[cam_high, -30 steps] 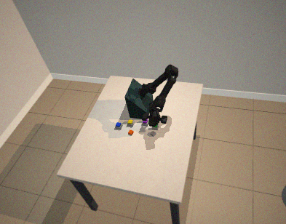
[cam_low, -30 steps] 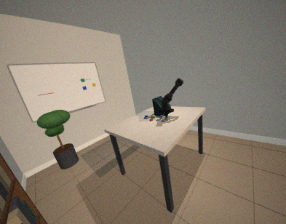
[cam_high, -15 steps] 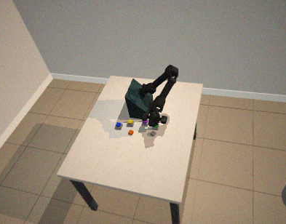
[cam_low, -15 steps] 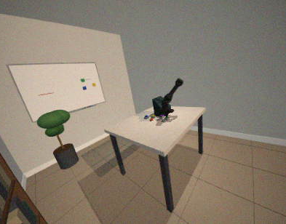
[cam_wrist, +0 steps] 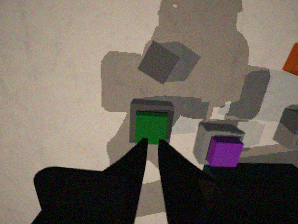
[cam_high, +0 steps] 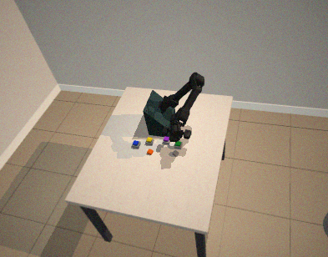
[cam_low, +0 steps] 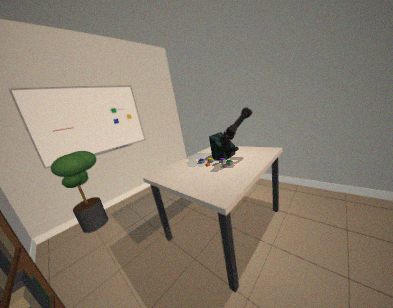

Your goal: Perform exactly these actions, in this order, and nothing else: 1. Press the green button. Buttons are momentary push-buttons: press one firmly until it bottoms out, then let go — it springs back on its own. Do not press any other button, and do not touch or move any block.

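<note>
The green button sits in a grey housing on the table, just ahead of my fingertips in the wrist view. It also shows in the top view. My gripper is nearly shut with a narrow gap and holds nothing; its tips hang at the button's near edge. In the top view the gripper is just above and behind the green button.
In the top view a purple button sits left of the green one. A grey block lies beyond the green button. An orange block is left of the grey block. Yellow and blue buttons lie further left. The arm's dark base stands behind.
</note>
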Controlling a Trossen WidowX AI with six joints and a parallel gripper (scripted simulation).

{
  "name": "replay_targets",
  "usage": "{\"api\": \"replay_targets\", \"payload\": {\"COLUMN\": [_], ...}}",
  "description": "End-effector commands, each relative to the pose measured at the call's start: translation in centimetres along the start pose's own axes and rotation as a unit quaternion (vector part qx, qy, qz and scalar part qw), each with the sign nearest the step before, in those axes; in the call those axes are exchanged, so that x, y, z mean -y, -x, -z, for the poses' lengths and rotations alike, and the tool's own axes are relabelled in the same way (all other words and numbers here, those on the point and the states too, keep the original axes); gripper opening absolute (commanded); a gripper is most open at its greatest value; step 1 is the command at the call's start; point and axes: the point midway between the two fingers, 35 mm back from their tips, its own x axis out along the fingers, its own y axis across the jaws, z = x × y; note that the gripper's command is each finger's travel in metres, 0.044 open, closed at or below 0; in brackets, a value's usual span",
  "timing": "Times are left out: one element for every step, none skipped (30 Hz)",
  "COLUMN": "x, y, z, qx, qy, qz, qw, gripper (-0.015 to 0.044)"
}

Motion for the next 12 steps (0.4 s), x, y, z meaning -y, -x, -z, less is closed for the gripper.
{"api": "replay_targets", "payload": {"x": [-1.6, -2.2, -2.8, -3.4, -4.1, -4.5, -4.8, -4.9, -4.9, -4.9, -4.9, -4.9], "y": [2.0, 2.8, 3.6, 4.4, 5.2, 5.9, 6.3, 6.4, 6.4, 6.4, 6.4, 6.4], "z": [-1.3, -1.8, -2.2, -2.6, -2.9, -3.1, -3.2, -3.2, -3.2, -3.2, -3.2, -3.2], "qx": [0.005, 0.006, 0.006, 0.005, 0.005, 0.005, 0.004, 0.004, 0.004, 0.004, 0.004, 0.004], "qy": [0.007, 0.007, 0.008, 0.008, 0.008, 0.007, 0.007, 0.007, 0.007, 0.007, 0.007, 0.007], "qz": [-0.004, -0.004, -0.004, -0.004, -0.004, -0.003, -0.003, -0.003, -0.003, -0.003, -0.003, -0.003], "qw": [1.0, 1.0, 1.0, 1.0, 1.0, 1.0, 1.0, 1.0, 1.0, 1.0, 1.0, 1.0], "gripper": [0.0125, 0.0151, 0.0178, 0.0204, 0.023, 0.0256, 0.0283, 0.0309, 0.0335, 0.0361, 0.0387, 0.0387]}}
